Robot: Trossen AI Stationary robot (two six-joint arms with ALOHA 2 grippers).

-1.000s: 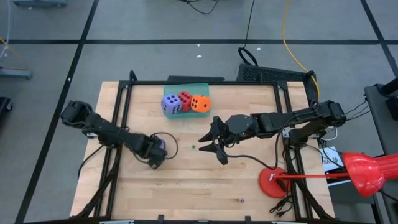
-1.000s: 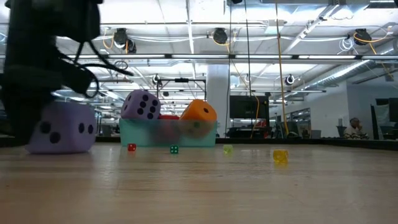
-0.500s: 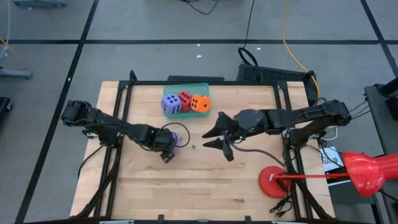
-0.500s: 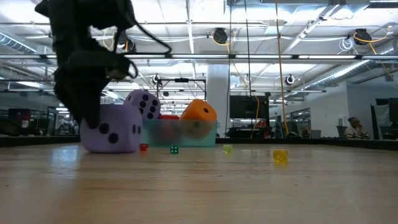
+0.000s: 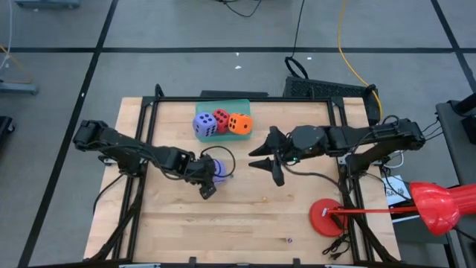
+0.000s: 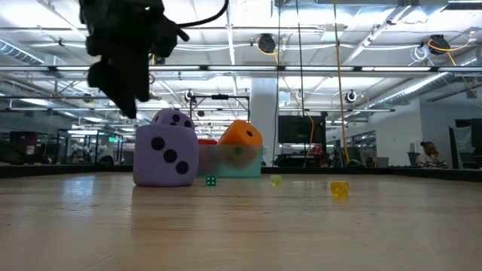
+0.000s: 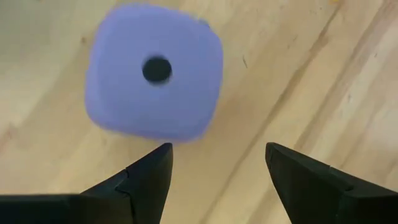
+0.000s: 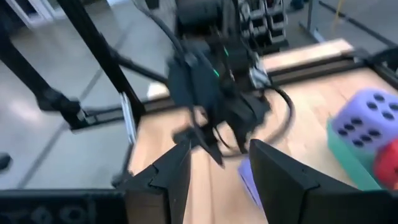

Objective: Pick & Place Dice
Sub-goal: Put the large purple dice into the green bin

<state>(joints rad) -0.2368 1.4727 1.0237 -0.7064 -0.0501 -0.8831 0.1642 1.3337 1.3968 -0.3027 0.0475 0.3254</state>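
Pale wooden table (image 5: pixel 245 216), seen from above, with a flat teal-green tray (image 5: pixel 223 106) at its far edge and two dark arms reaching toward the middle. Four soft dice are in view: three grouped at the tray, a purple-blue die (image 5: pixel 204 125), a red die (image 5: pixel 221 119) and an orange die (image 5: pixel 239 123), and a second purple-blue die (image 5: pixel 216 169) standing alone on the bare wood near the table's centre. From overhead that lone die is partly covered by the left gripper (image 5: pixel 209 180) and a loop of cable; about half of it shows. At table height the red die is almost wholly hidden behind the near purple-blue die (image 6: pixel 166 154), which faces the camera with three pips in a diagonal. The left wrist camera looks straight down on its upper face, a single pip (image 7: pixel 157 69); being a cube, it has no long axis. The left gripper (image 7: pixel 214 163) hangs just above the die with its fingers spread wide, gripping nothing. The right gripper (image 5: pixel 269 155) hovers well apart to the right, fingers parted and empty. Four tiny dice, red, green, yellow-green and yellow (image 6: pixel 340 189), lie on the wood, their faces too small to read.
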